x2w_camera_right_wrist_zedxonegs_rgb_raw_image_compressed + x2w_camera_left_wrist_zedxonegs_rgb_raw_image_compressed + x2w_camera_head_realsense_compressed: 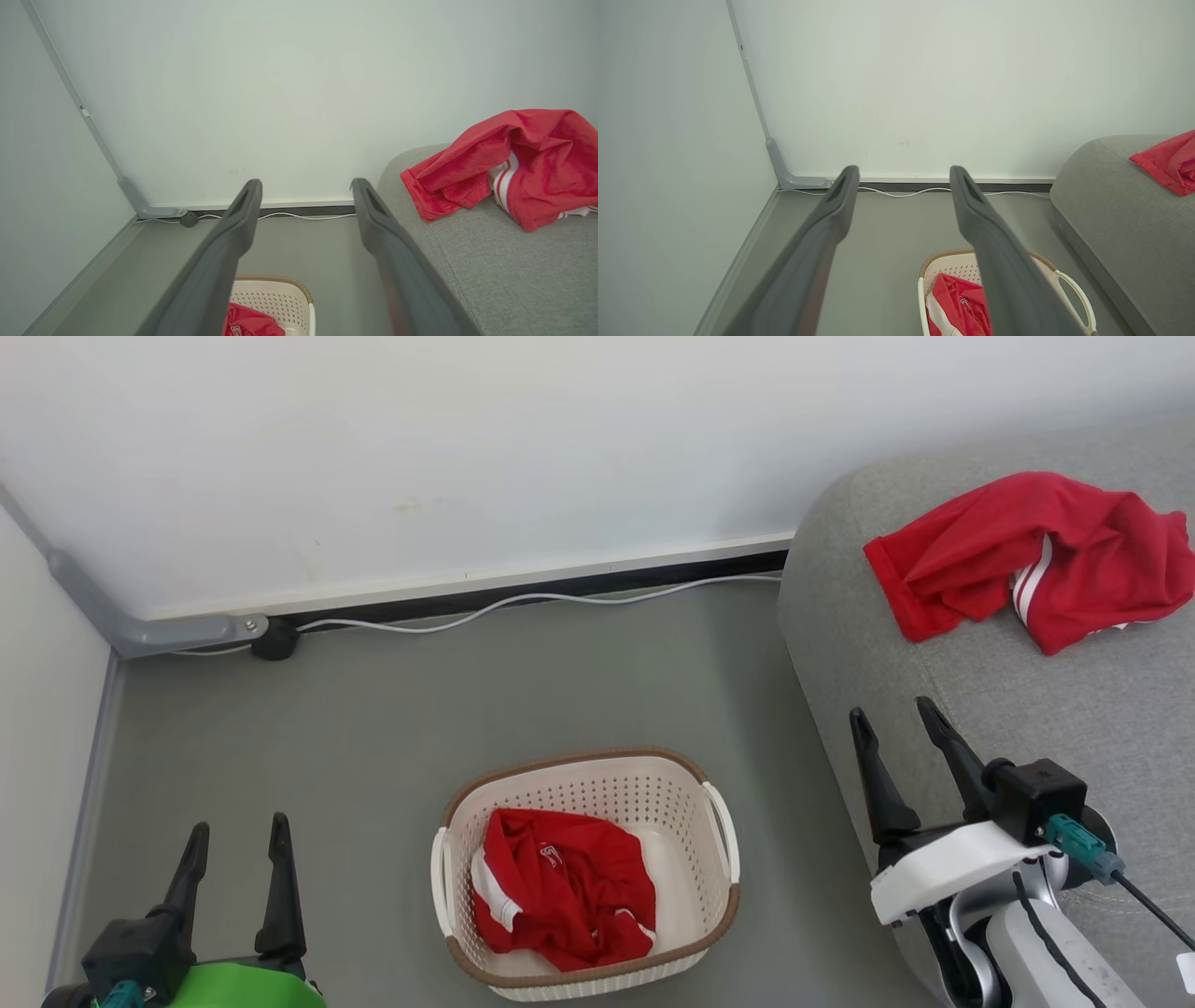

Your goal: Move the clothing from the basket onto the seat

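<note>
**Hovering wide open, both claws empty**

L claw [239, 823] is at lower left of head view. Its fingers are spread wide w/ nothing btwn them, over bare floor [373, 728], well apart from the basket [579, 758]. R claw [890, 709], at lower right, is equally wide and holds nothing. Its fingers overlap the sofa [1120, 709] edge in the frame; touching or just in front, can't tell.

The basket stands bottom centre on the floor w/ one red garment [560, 896] crumpled in its left half. White trim shows; the lettering is too small to read. A second garment [1027, 560] lies bunched on the sofa at upper right, its right end cut by the frame edge.

In L wrist view the claw's right finger [994, 261] hides the basket's [950, 268] middle, and the garment there is partly seen, cut at the bottom. In R wrist view a basket [275, 298] corner shows bottom centre, the rest behind the left finger [215, 261]. A white cable [597, 600] runs along the wall base.
</note>
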